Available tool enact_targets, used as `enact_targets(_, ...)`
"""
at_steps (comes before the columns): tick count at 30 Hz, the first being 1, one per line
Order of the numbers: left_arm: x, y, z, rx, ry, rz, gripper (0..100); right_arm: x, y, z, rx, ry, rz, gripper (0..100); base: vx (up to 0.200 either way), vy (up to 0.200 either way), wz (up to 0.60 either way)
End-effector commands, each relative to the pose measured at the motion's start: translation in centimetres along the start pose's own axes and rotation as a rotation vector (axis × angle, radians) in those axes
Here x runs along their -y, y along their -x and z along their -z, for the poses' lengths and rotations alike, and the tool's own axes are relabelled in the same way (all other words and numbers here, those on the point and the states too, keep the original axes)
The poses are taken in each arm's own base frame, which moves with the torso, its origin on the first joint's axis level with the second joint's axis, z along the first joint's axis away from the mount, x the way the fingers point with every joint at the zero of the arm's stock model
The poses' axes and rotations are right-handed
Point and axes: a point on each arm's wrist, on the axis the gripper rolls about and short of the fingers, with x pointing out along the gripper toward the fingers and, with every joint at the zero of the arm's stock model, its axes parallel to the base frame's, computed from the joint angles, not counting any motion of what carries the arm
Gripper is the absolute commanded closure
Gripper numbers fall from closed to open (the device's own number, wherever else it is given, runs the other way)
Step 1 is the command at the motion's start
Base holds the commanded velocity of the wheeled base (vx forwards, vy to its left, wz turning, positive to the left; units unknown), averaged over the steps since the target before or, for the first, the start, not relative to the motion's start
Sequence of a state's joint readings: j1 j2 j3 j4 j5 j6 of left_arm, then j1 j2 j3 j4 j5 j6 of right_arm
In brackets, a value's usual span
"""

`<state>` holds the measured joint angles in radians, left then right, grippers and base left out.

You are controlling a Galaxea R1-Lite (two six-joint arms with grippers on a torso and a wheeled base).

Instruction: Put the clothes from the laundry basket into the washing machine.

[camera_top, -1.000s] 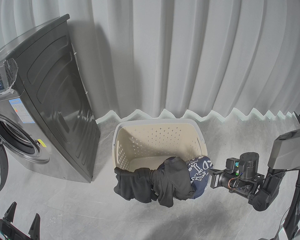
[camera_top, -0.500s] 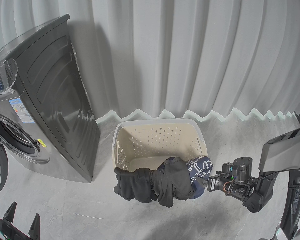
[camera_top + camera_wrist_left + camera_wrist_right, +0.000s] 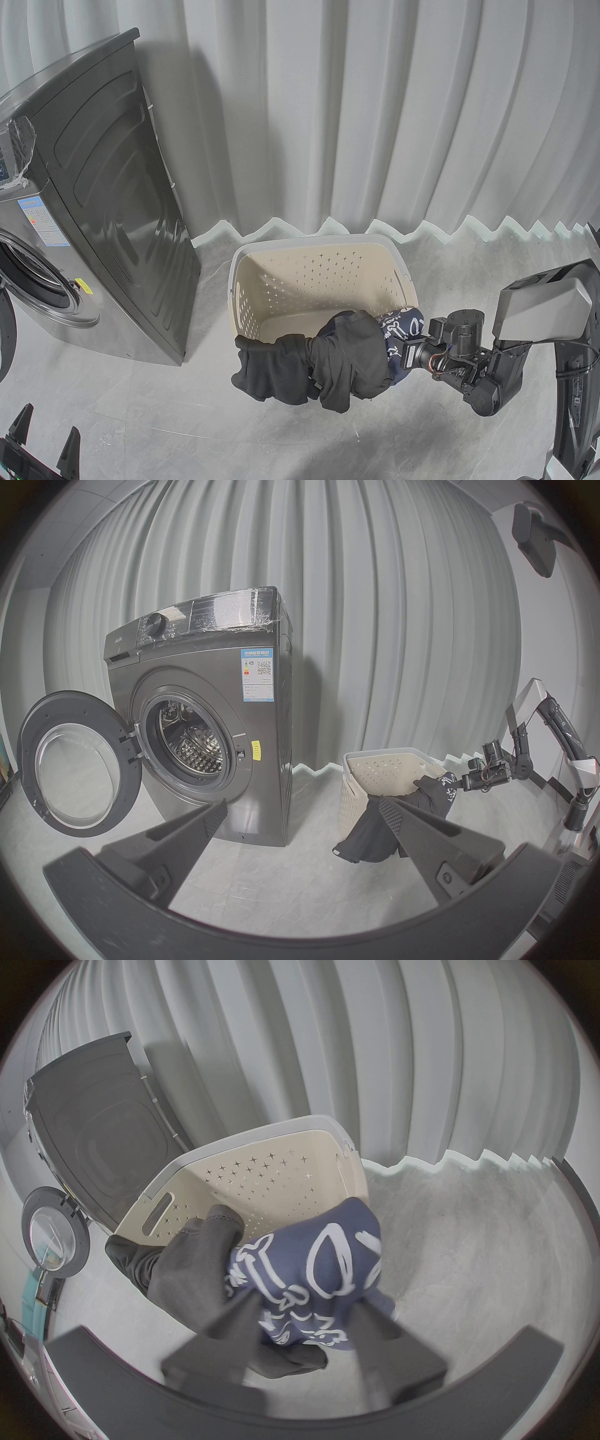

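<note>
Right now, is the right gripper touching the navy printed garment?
Touching. The right wrist view shows the navy printed garment bunched between the two fingers of the right gripper, its cloth pressed against both.

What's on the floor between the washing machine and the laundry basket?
Nothing. Only bare grey floor separates the washing machine from the laundry basket, as the head view shows.

Left gripper (image 3: 301,805) has fingers spread; right gripper (image 3: 306,1305) is half open and closing.
</note>
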<state>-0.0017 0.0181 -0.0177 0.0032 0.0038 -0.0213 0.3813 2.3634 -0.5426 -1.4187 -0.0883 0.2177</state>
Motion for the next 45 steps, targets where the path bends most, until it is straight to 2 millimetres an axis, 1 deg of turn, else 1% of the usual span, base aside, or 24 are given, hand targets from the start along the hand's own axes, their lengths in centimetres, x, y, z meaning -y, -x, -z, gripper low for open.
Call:
enact_targets(1,0.0,0.0,0.5,-0.001,0.002,-0.001,0,-0.6,0.7,0.2,0.001,0.001,-0.016,100,0.0,0.0,0.0)
enact_targets(8,0.0,0.0,0.5,-0.001,0.0,-0.001,0,-1.8,2.4,-0.8,0.029,0.008,-0.054,100,0.0,0.0,0.0)
enact_targets(13,0.0,0.0,0.5,0.001,0.0,-0.001,0,-2.9,5.2,-2.2,0.063,0.014,-0.095,100,0.0,0.0,0.0)
enact_targets(14,0.0,0.0,0.5,0.001,0.0,-0.001,0,-2.9,5.2,-2.2,0.063,0.014,-0.095,100,0.0,0.0,0.0)
enact_targets(15,0.0,0.0,0.5,0.001,0.0,-0.001,0,-3.3,6.5,-3.0,0.08,0.017,-0.111,100,0.0,0.0,0.0)
enact_targets(18,0.0,0.0,0.5,-0.001,0.0,-0.001,0,-3.5,8.0,-3.9,0.113,0.017,-0.101,100,0.0,0.0,0.0)
enact_targets(21,0.0,0.0,0.5,-0.001,-0.001,-0.001,0,-3.5,8.3,-4.4,0.134,0.013,-0.096,100,0.0,0.0,0.0)
enact_targets(26,0.0,0.0,0.5,0.001,-0.001,-0.001,0,-3.5,8.2,-4.7,0.155,0.009,-0.08,100,0.0,0.0,0.0)
enact_targets(30,0.0,0.0,0.5,0.001,-0.001,-0.001,0,-3.5,8.4,-6.3,0.219,-0.003,-0.072,100,0.0,0.0,0.0)
enact_targets(32,0.0,0.0,0.5,-0.001,-0.001,-0.001,0,-3.4,8.6,-7.6,0.27,-0.012,-0.059,100,0.0,0.0,0.0)
enact_targets(33,0.0,0.0,0.5,-0.001,-0.001,-0.001,0,-3.4,8.6,-7.6,0.27,-0.012,-0.059,100,0.0,0.0,0.0)
enact_targets(34,0.0,0.0,0.5,0.001,-0.001,0.001,0,-2.8,8.7,-8.7,0.304,-0.024,-0.027,100,0.0,0.0,0.0)
enact_targets(35,0.0,0.0,0.5,0.001,-0.001,-0.001,0,-2.7,8.9,-9.4,0.324,-0.029,-0.019,100,0.0,0.0,0.0)
enact_targets(38,0.0,0.0,0.5,-0.001,-0.001,0.001,0,-2.7,9.7,-10.7,0.362,-0.037,-0.022,100,0.0,0.0,0.0)
enact_targets(41,0.0,0.0,0.5,0.001,-0.001,0.001,0,-2.8,10.2,-11.2,0.377,-0.039,-0.028,100,0.0,0.0,0.0)
enact_targets(43,0.0,0.0,0.5,0.001,-0.003,0.001,0,-3.1,11.0,-11.4,0.38,-0.038,-0.04,100,0.0,0.0,0.0)
enact_targets(45,0.0,0.0,0.5,0.001,-0.003,0.001,0,-3.3,11.2,-11.5,0.385,-0.038,-0.047,100,0.0,0.0,0.0)
